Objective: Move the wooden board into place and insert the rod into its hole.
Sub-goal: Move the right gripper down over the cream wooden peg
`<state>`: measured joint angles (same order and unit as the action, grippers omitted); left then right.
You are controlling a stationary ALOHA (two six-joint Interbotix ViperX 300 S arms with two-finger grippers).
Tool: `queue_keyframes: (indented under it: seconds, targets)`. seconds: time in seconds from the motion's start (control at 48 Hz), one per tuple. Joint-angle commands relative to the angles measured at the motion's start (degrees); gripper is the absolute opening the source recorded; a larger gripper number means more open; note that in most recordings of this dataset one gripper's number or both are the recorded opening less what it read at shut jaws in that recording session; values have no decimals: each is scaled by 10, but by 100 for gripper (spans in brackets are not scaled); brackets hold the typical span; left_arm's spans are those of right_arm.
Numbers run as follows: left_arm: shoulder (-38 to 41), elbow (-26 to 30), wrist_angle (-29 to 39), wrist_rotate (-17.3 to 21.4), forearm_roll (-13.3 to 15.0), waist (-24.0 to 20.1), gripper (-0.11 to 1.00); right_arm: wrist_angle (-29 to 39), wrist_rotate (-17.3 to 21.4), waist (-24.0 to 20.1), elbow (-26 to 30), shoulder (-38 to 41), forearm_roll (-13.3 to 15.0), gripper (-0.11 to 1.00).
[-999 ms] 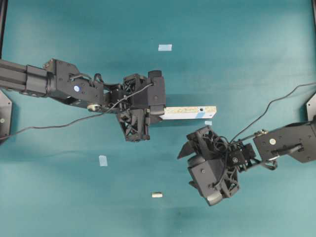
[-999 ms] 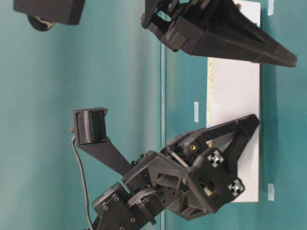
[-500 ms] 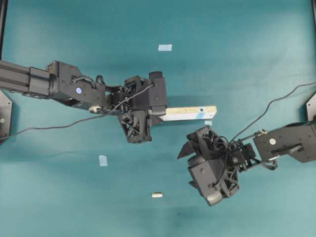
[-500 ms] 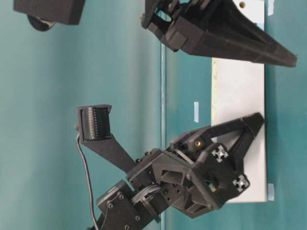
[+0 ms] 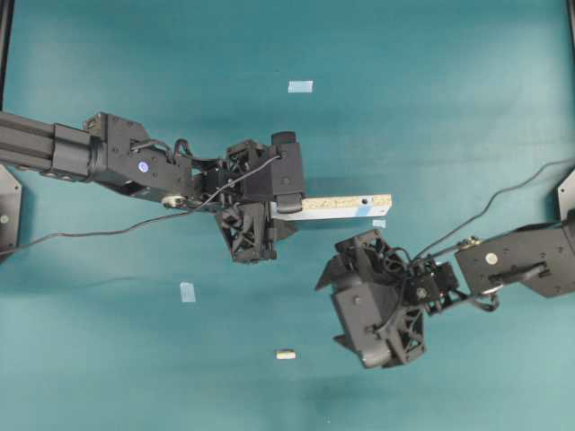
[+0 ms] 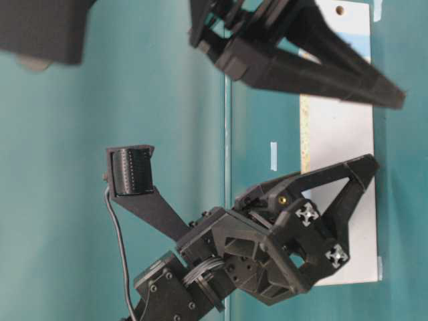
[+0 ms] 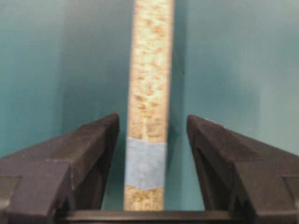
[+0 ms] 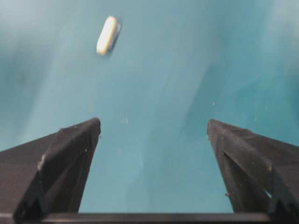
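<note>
While open, left tool (image 7: 149,140) straddles board (image 7: 148,93)

My left gripper (image 7: 152,135) and right gripper (image 8: 154,135) are matt black plastic. The wooden board (image 7: 148,93) shows a rough, speckled chipboard edge banded with smooth blue tape (image 7: 145,162); its face (image 6: 341,144) is smooth white. The rod (image 8: 107,35) looks smooth, cream. The table (image 5: 431,90) is matt teal.

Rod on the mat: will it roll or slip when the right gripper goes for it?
The rod is a short round peg lying on its side, so a nudge across its length would probably roll it. It looks smooth and tiny against the open right gripper, so it may slip or twist unless pinched squarely. Likely light and stiff.
</note>
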<state>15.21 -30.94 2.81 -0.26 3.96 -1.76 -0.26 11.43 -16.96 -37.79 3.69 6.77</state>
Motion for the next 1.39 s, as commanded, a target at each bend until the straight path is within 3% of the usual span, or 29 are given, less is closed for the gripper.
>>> queue_keyframes:
  seconds: [0.0,0.187,0.708,1.103,1.374]
  targets:
    - [-20,6,-1,-2,-2,2,58,29,20,-4,37,-4,1,97]
    - [-21,1,-2,-3,-2,2,58,100,49,-17,112,38,1,87]
    - [-33,-3,-1,-6,-2,2,58,279,169,-33,307,155,1,86]
    - [-33,-1,-1,-7,-1,2,58,357,178,-40,362,201,-6,83]
    - [-33,2,-1,-7,-1,2,58,346,178,-40,363,208,-5,68]
